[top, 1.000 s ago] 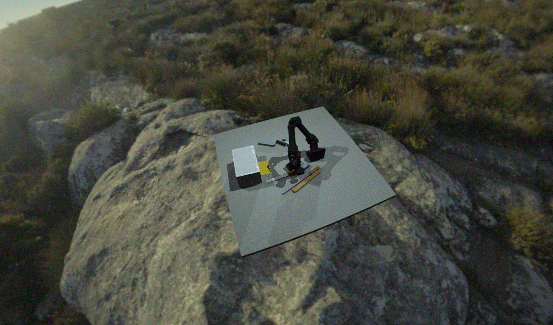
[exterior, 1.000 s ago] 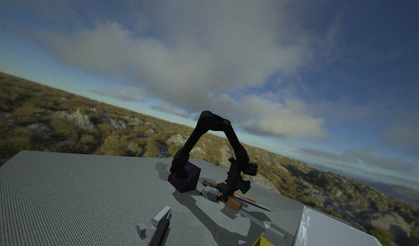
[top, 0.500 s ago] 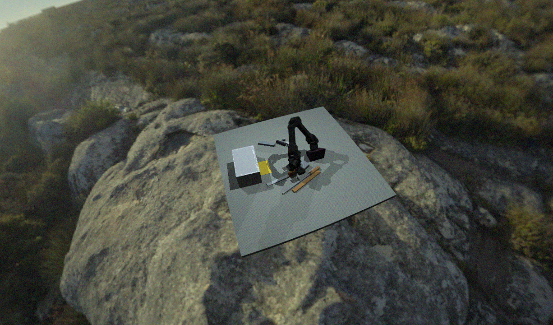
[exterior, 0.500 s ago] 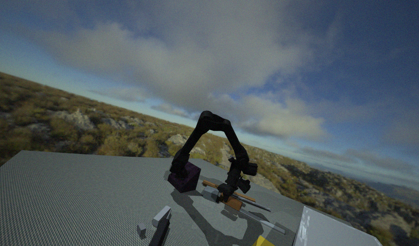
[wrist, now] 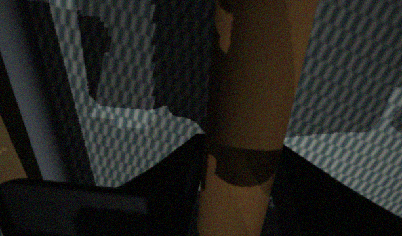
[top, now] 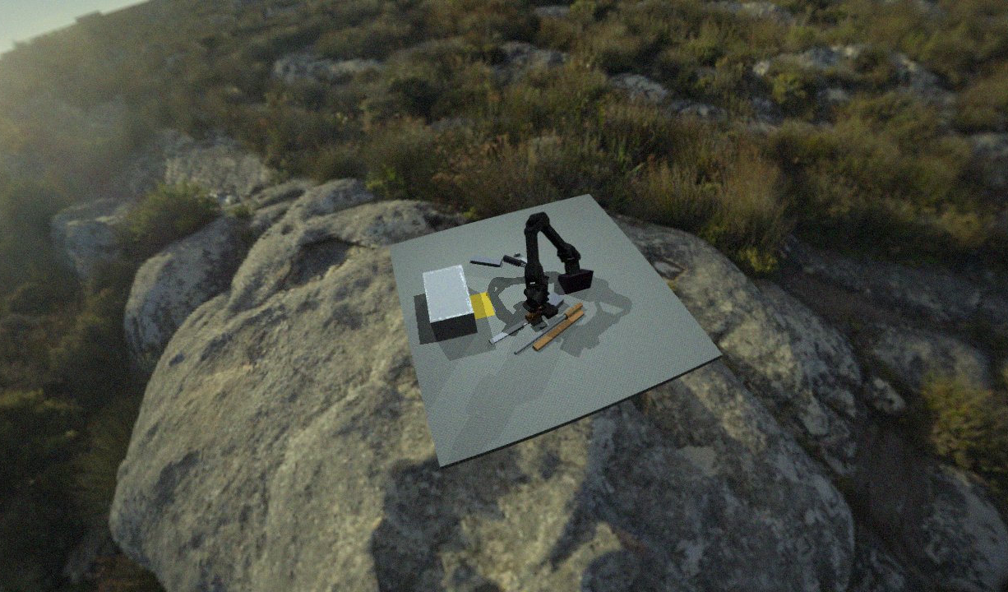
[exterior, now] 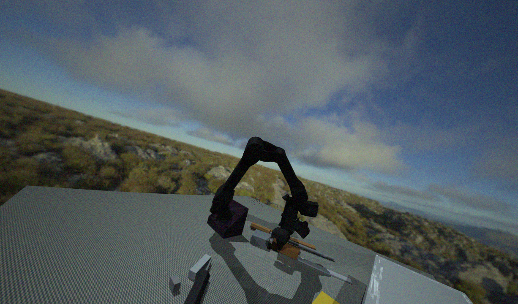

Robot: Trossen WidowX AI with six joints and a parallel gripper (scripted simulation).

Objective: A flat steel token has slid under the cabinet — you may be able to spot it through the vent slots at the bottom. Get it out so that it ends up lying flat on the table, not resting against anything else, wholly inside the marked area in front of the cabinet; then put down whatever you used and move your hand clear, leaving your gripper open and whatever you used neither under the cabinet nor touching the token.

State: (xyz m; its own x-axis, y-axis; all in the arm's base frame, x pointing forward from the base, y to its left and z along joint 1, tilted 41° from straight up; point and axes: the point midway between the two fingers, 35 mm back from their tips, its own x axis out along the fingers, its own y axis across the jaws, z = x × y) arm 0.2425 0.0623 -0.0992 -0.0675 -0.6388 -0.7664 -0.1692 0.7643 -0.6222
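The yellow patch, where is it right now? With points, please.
In the top view, the yellow patch (top: 483,304) (exterior: 324,298) is on the table, just right of the white-topped cabinet (top: 446,293) (exterior: 412,285).

Black arm (top: 533,253) (exterior: 240,172), dark purple base (top: 575,280) (exterior: 238,223).

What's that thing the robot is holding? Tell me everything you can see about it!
The tool has a rounded orange-brown handle, perhaps wood, and a long, thin grey blade that looks like metal. The gripper is shut on its handle. The blade points towards the cabinet side, but I can't tell if it touches the table.
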